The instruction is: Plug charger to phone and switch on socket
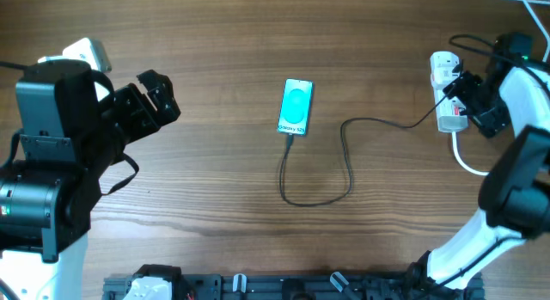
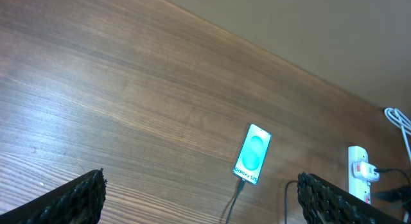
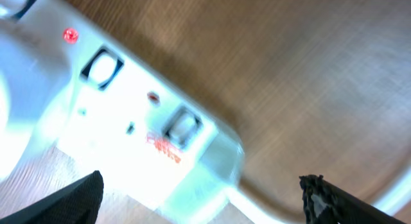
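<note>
- Phone (image 1: 296,107): lies flat with its cyan screen up, near the middle of the desk (image 1: 215,42), a little toward the far edge.
- Charger (image 1: 314,204): a thin black cable. One end meets the phone's near short edge. The cable loops toward the near edge, then runs on to the socket.
- Socket (image 1: 446,92): a white strip by the right edge, close to the far right corner. The blurred right wrist view shows a small red dot (image 3: 69,35) on its face. A thick white lead (image 1: 464,158) curves away toward the near edge.
- Left fingers (image 1: 161,98): spread wide and holding nothing, above the desk near the left edge, well apart from the phone.
- Right fingers (image 1: 460,98): spread wide directly over the socket. Whether they touch it cannot be told.
</note>
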### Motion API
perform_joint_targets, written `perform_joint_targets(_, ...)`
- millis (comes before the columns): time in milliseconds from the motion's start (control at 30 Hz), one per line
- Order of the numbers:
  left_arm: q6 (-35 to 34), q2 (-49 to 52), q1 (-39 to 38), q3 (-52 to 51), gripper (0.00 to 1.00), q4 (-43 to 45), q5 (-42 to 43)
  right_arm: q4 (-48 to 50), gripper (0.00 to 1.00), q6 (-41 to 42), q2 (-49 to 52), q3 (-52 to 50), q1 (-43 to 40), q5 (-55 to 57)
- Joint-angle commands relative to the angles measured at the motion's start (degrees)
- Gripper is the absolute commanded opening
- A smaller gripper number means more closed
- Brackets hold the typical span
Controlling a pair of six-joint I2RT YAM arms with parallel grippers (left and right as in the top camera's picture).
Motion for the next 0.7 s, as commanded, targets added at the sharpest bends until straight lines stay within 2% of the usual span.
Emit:
perform_joint_targets(0, 0.66, 0.17, 0.31, -0.26, 1.0, 0.0, -0.57, -6.27, 1.0, 1.49, -9.27, 0.42, 0.17, 0.09)
perform_joint_targets(133, 0.66, 0.17, 0.31, -0.26, 1.0, 0.0, -0.57, -13.9, 1.0, 0.37, -19.43, -1.7, 0.94, -0.26)
perform_joint_targets(200, 0.66, 0.17, 0.31, -0.26, 1.0, 0.0, -0.55, -12.9, 1.0, -3.23, -25.49, -5.53, 2.69, -0.98)
perform_joint_targets(367, 0.66, 0.17, 0.31, -0.26, 1.0, 0.0, -0.57, -12.74, 1.0, -2.91, -38.97, -17.84, 8.66, -6.14)
perform_joint_targets(467, 0.66, 0.17, 0.31, -0.26, 1.0, 0.0, -0.57, -12.04, 1.0, -1.03, -50.93, -26.82, 15.34, -7.89)
perform_joint_targets(567, 0.66, 0.17, 0.31, -0.26, 1.0, 0.0, -0.57, -13.99, 1.0, 0.59, -60.5, -30.27, 20.15, -15.72)
perform_joint_targets(667, 0.66, 0.17, 0.31, -0.26, 1.0, 0.0, -0.55, -15.19, 1.0, 1.97, -64.19, -30.29, 20.48, -16.52)
